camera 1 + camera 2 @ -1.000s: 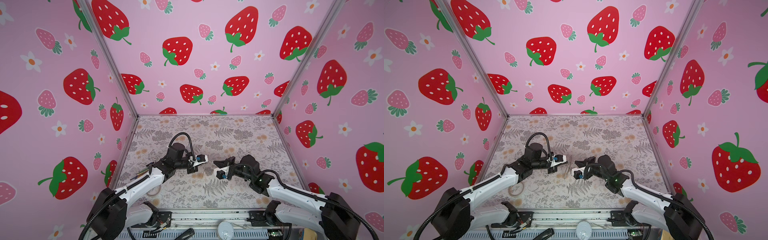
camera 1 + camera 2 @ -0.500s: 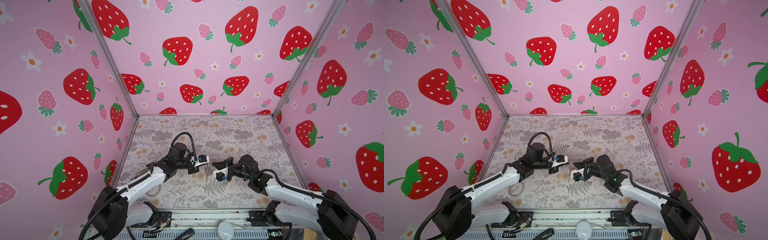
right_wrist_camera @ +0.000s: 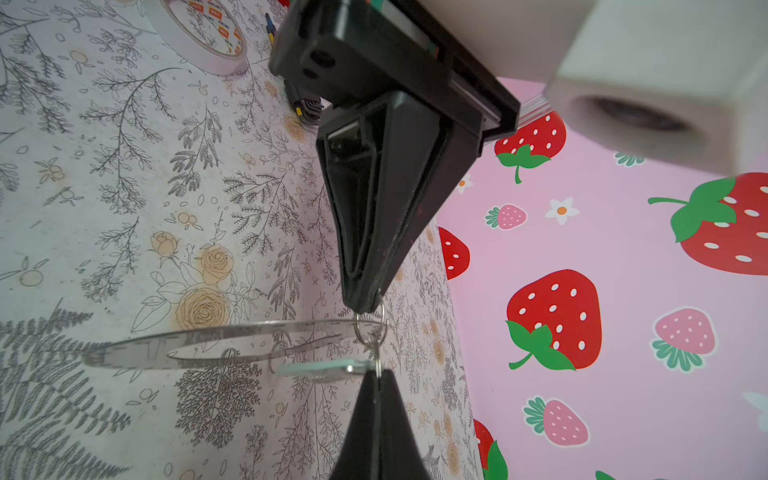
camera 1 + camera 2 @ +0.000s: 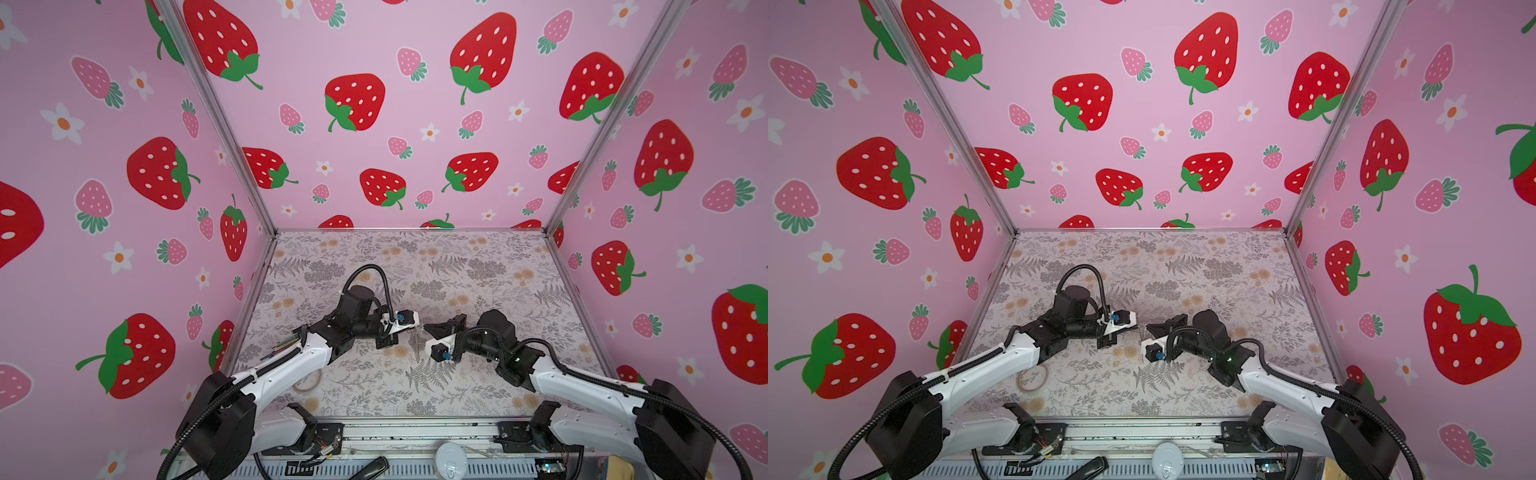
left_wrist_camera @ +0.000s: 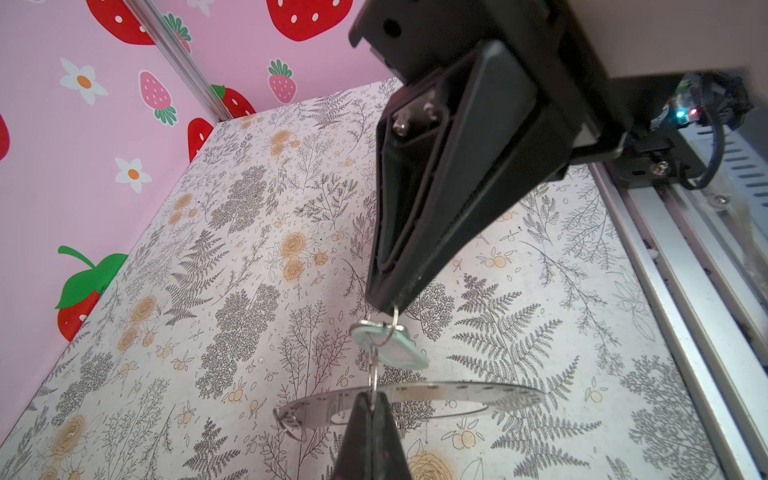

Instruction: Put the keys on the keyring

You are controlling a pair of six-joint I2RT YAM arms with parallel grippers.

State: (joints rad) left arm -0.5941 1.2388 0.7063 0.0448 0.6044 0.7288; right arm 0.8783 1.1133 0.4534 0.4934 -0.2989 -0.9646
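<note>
The keyring [image 5: 457,392] is a flat grey metal disc with small holes along its rim, hanging roughly upright above the table; it also shows in the right wrist view [image 3: 199,343]. My left gripper [image 5: 371,400] is shut on a thin wire ring [image 5: 375,368] at the disc's rim. My right gripper [image 3: 377,374] is shut on a thin wire ring carrying the key [image 3: 320,368], a small flat pale green and silvery piece [image 5: 401,347]. Whether both hold one ring I cannot tell. In both top views the left gripper [image 4: 417,327] and right gripper [image 4: 425,328] meet tip to tip mid-table.
A translucent beige tape roll [image 4: 306,380] lies on the floral table [image 4: 457,266] under the left arm, also seen in the right wrist view [image 3: 199,37]. Another small wire ring [image 5: 291,419] hangs on the disc's rim. Pink strawberry walls enclose three sides; a metal rail [image 5: 685,291] runs along the front.
The two grippers have drawn closer together; the gap between their tips has shrunk until they almost touch. Both stay shut.
</note>
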